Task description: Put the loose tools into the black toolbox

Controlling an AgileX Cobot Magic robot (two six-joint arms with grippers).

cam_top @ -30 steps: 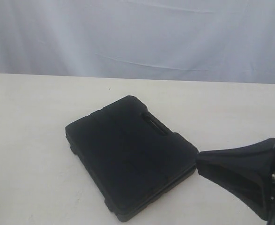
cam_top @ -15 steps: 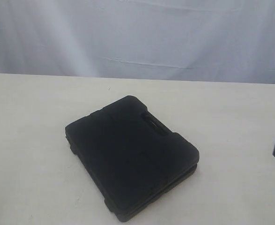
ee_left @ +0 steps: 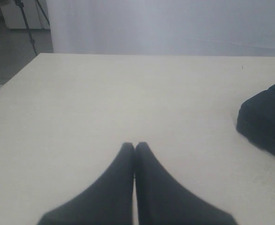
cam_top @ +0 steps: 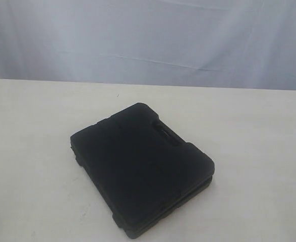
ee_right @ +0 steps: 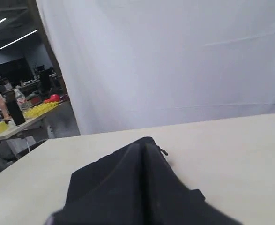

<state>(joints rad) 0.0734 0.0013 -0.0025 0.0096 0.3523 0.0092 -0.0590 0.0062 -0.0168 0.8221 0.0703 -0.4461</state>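
Black left gripper: its two tapered fingers are pressed together along their length, only a hairline seam between them, nothing held. The tips sit low over bare table, whether touching it cannot be told. In the left wrist view one corner of the toolbox shows, well apart from the tips.

Right gripper: blurred in its own view, dark fingers meeting at a central ridge, pressed together, nothing seen between them. It stands above the table surface. Neither gripper appears in the exterior view.

Toolbox: closed, lying flat on the table near the middle of the exterior view, turned at an angle to the table edges. The two halves lie one on the other, the seam visible along the near right side. The slot handle runs along the far right edge. The upper face is matte moulded plastic. Contents hidden by the shut lid.

Table: cream, matte, with one small dark speck beyond the toolbox.

Curtain: white, hanging behind the far edge of the table across the full width.

Beyond the curtain edge, right wrist view: a bench carrying a dark bottle, yellow items and a red object, with strip lights overhead. Left wrist view: tripod legs on a grey floor
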